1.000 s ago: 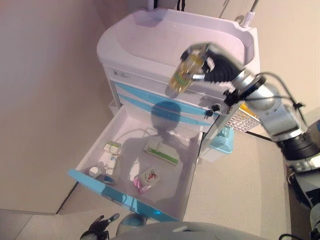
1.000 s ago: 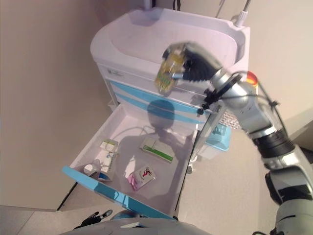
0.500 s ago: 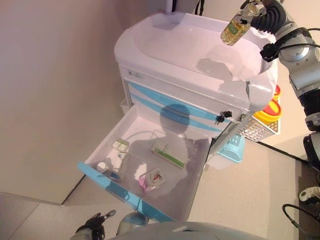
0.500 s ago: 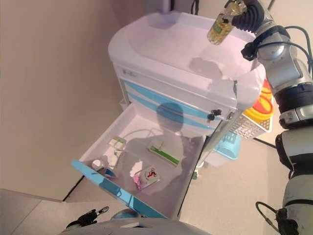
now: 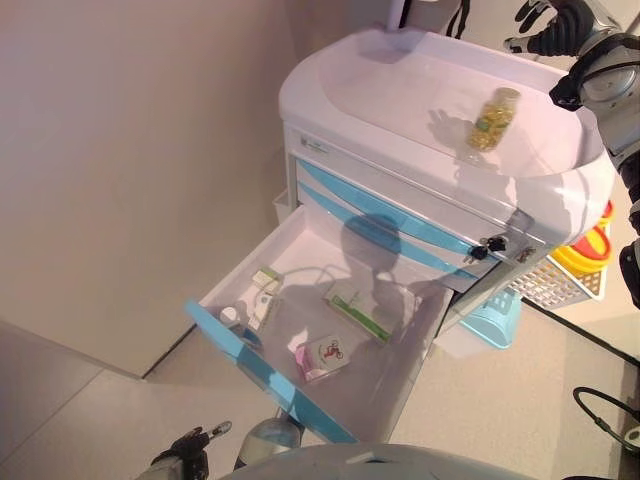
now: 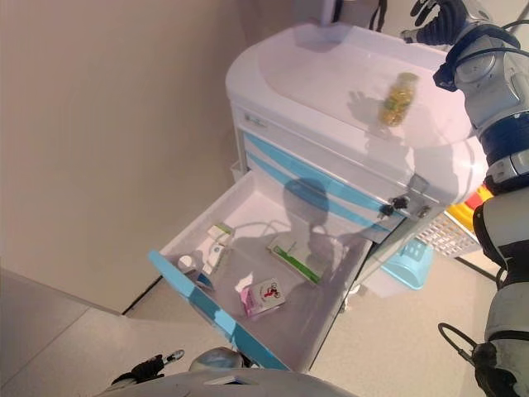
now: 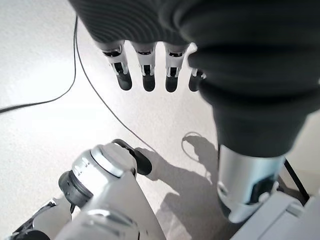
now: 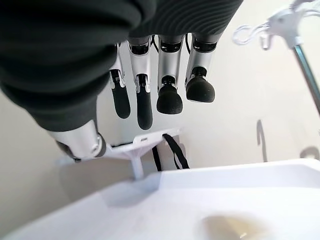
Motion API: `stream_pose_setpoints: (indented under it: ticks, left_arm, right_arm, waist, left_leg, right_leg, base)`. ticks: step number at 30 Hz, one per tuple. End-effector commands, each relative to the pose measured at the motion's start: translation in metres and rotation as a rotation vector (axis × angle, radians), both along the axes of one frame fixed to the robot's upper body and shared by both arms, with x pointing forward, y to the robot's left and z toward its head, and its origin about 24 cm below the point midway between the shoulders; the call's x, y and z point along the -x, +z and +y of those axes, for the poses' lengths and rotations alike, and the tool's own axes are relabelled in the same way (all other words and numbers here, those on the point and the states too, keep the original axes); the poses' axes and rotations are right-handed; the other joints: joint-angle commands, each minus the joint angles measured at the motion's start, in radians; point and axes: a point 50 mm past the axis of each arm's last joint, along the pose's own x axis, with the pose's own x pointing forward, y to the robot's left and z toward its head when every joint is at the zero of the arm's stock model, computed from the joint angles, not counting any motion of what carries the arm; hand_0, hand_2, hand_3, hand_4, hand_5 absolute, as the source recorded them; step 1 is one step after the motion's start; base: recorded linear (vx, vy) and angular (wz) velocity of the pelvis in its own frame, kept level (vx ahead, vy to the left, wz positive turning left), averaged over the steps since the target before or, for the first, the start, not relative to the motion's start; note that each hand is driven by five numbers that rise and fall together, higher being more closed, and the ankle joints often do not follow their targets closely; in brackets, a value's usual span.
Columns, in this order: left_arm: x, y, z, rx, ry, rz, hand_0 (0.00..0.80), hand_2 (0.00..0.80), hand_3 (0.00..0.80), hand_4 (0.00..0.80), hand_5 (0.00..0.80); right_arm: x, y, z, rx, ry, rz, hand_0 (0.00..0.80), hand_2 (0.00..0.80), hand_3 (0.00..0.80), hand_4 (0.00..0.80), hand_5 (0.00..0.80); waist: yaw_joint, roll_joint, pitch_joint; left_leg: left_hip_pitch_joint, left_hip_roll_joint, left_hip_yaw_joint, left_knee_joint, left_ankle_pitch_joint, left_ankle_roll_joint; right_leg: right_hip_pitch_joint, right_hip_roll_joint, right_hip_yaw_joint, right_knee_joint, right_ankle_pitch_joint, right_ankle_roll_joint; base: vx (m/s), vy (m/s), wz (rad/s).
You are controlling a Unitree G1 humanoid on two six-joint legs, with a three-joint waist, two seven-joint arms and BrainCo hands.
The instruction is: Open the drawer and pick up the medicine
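The medicine bottle (image 5: pixel 494 118) is standing upright on the cart top (image 5: pixel 400 95), held by neither hand. The right hand (image 5: pixel 553 22) is hovering beyond it, fingers relaxed and empty. The drawer (image 5: pixel 400 380) is standing open, containing small boxes (image 5: pixel 357 311). The left hand (image 7: pixel 150 70) is hanging low, fingers straight.

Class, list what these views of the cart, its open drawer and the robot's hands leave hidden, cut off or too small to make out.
- Small boxes in the open drawer: print too small to read in either eye view.
- Medicine bottle on the cart top: label not readable; in the right wrist view only a blur.
- Right hand: cut by the top edge in both eye views.
- Left hand: mostly cut off at the bottom edge.
- Closed upper drawers: contents hidden.
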Motion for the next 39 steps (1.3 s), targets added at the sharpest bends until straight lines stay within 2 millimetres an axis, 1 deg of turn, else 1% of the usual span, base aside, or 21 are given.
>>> stream_pose_setpoints:
  ticks: [1,4,10,14,17,18,19,22,26,29,31,32,34,35,38,39]
  left_arm:
    - [0.007,0.005,0.018,-0.040,-0.012,0.022,0.000,0.000,0.000,0.000,0.000]
    - [0.006,0.005,0.017,-0.041,-0.023,0.018,0.000,0.000,0.000,0.000,0.000]
    - [0.005,0.006,0.018,-0.045,-0.048,0.005,0.000,0.000,0.000,0.000,0.000]
    - [0.002,0.007,0.020,-0.042,-0.054,-0.008,0.000,0.000,0.000,0.000,0.000]
    - [0.000,0.008,0.021,-0.041,-0.058,-0.013,0.000,0.000,0.000,0.000,0.000]
    - [0.000,0.008,0.021,-0.040,-0.059,-0.013,0.000,0.000,0.000,0.000,0.000]
    - [0.000,0.008,0.021,-0.040,-0.060,-0.014,0.000,0.000,0.000,0.000,0.000]
    - [-0.001,0.008,0.020,-0.039,-0.064,-0.015,0.000,0.000,0.000,0.000,0.000]
    - [0.001,0.008,0.020,-0.040,-0.082,-0.014,0.000,0.000,0.000,0.000,0.000]
    - [0.001,0.008,0.020,-0.045,-0.120,-0.011,0.000,0.000,0.000,0.000,0.000]
    - [0.001,0.008,0.021,-0.050,-0.137,-0.010,0.000,0.000,0.000,0.000,0.000]
    - [0.001,0.008,0.021,-0.051,-0.138,-0.010,0.000,0.000,0.000,0.000,0.000]
    - [0.002,0.008,0.022,-0.056,-0.159,-0.005,0.000,0.000,0.000,0.000,0.000]
    - [0.002,0.008,0.022,-0.059,-0.166,-0.004,0.000,0.000,0.000,0.000,0.000]
    - [0.002,0.009,0.023,-0.064,-0.177,-0.002,0.000,0.000,0.000,0.000,0.000]
    - [0.001,0.009,0.023,-0.064,-0.178,-0.004,0.000,0.000,0.000,0.000,0.000]
  right_arm:
    - [0.010,0.027,-0.008,0.103,-0.050,-0.035,0.800,0.800,0.800,0.800,0.800]
    - [0.007,0.013,-0.012,0.113,-0.056,0.014,0.800,0.800,0.800,0.800,0.800]
    - [0.003,-0.010,-0.015,0.118,-0.056,0.085,0.800,0.800,0.800,0.800,0.800]
    - [0.003,-0.013,-0.018,0.103,-0.058,0.070,0.800,0.800,0.800,0.800,0.800]
    - [0.005,-0.010,-0.020,0.075,-0.055,0.032,0.800,0.800,0.800,0.800,0.800]
    - [0.006,-0.009,-0.021,0.066,-0.055,0.014,0.342,0.342,0.342,0.342,0.342]
    - [0.006,-0.007,-0.021,0.056,-0.055,0.000,0.000,0.000,0.000,0.000,0.000]
    - [0.008,-0.003,-0.024,-0.014,-0.049,-0.051,0.000,0.000,0.000,0.000,0.000]
    - [0.012,0.001,-0.028,-0.188,-0.024,-0.143,0.000,0.000,0.000,0.000,0.000]
    - [0.017,0.009,-0.024,-0.348,0.041,-0.267,0.000,0.000,0.000,0.000,0.000]
    - [0.021,0.015,-0.019,-0.402,0.086,-0.344,0.000,0.000,0.000,0.000,0.000]
    - [0.021,0.015,-0.019,-0.405,0.085,-0.344,0.000,0.000,0.000,0.000,0.000]
    - [0.028,0.020,-0.016,-0.437,0.127,-0.417,0.000,0.000,0.000,0.000,0.000]
    - [0.032,0.022,-0.018,-0.446,0.136,-0.448,0.000,0.000,0.000,0.000,0.000]
    - [0.041,0.021,-0.026,-0.480,0.138,-0.493,0.000,0.000,0.000,0.000,0.000]
    - [0.046,0.019,-0.032,-0.494,0.132,-0.504,0.000,0.000,0.000,0.000,0.000]
  waist:
    - [0.029,-0.043,-0.039]
    - [0.037,-0.038,-0.031]
    - [0.044,-0.028,-0.017]
    - [0.037,-0.023,-0.011]
    - [0.031,-0.022,-0.008]
    - [0.029,-0.022,-0.008]
    - [0.028,-0.022,-0.008]
    - [0.021,-0.022,-0.010]
    - [0.010,-0.020,-0.011]
    - [-0.007,-0.018,-0.014]
    - [-0.021,-0.016,-0.015]
    - [-0.021,-0.017,-0.015]
    - [-0.044,-0.015,-0.021]
    - [-0.058,-0.013,-0.024]
    - [-0.088,-0.010,-0.031]
    - [-0.108,-0.008,-0.034]
  left_leg:
    - [0.006,-0.042,0.003,0.001,-0.081,0.005]
    - [-0.001,-0.045,-0.006,0.001,-0.077,0.007]
    - [-0.011,-0.046,-0.010,0.001,-0.073,0.011]
    - [-0.013,-0.045,-0.006,0.001,-0.073,0.013]
    - [-0.010,-0.045,-0.002,0.001,-0.075,0.014]
    - [-0.008,-0.044,0.000,0.001,-0.076,0.013]
    - [-0.007,-0.044,0.002,0.001,-0.077,0.014]
    - [-0.002,-0.042,0.008,0.001,-0.080,0.013]
    - [0.007,-0.038,0.023,0.001,-0.086,0.013]
    - [0.016,-0.036,0.039,0.001,-0.095,0.014]
    - [0.023,-0.034,0.054,0.001,-0.101,0.016]
    - [0.023,-0.034,0.056,0.001,-0.101,0.016]
    - [0.031,-0.032,0.076,0.001,-0.111,0.018]
    - [0.036,-0.031,0.088,0.001,-0.116,0.020]
    - [0.047,-0.028,0.116,0.001,-0.126,0.023]
    - [0.051,-0.025,0.132,0.002,-0.131,0.025]
  right_leg:
    - [-0.046,-0.058,0.018,0.055,0.036,0.060]
    - [-0.051,-0.061,0.012,0.059,0.034,0.060]
    - [-0.060,-0.067,0.007,0.063,0.036,0.062]
    - [-0.066,-0.068,0.014,0.063,0.040,0.065]
    - [-0.067,-0.069,0.020,0.063,0.042,0.068]
    - [-0.067,-0.069,0.022,0.063,0.042,0.068]
    - [-0.066,-0.068,0.024,0.062,0.042,0.068]
    - [-0.065,-0.067,0.031,0.063,0.042,0.070]
    - [-0.063,-0.066,0.041,0.064,0.043,0.071]
    - [-0.063,-0.067,0.055,0.065,0.044,0.074]
    - [-0.065,-0.067,0.066,0.068,0.044,0.076]
    - [-0.065,-0.067,0.067,0.069,0.044,0.076]
    - [-0.070,-0.066,0.087,0.072,0.045,0.080]
    - [-0.074,-0.065,0.101,0.075,0.045,0.082]
    - [-0.082,-0.064,0.134,0.082,0.046,0.085]
    - [-0.086,-0.063,0.152,0.084,0.047,0.087]
  base:
    - [0.018,0.013,0.14]
    - [0.014,0.008,0.10]
    - [0.006,-0.003,0.04]
    - [-0.005,-0.006,0.05]
    - [0.000,0.000,0.00]
    - [0.000,0.000,0.00]
    - [0.000,0.000,0.00]
    - [0.000,0.000,0.00]
    - [-0.005,-0.005,-0.01]
    - [-0.031,-0.026,-0.09]
    - [-0.030,-0.022,-0.13]
    - [-0.035,-0.016,-0.08]
    - [-0.046,-0.014,-0.18]
    - [-0.051,-0.015,-0.25]
    - [-0.040,-0.008,-0.30]
    - [-0.043,-0.011,-0.40]
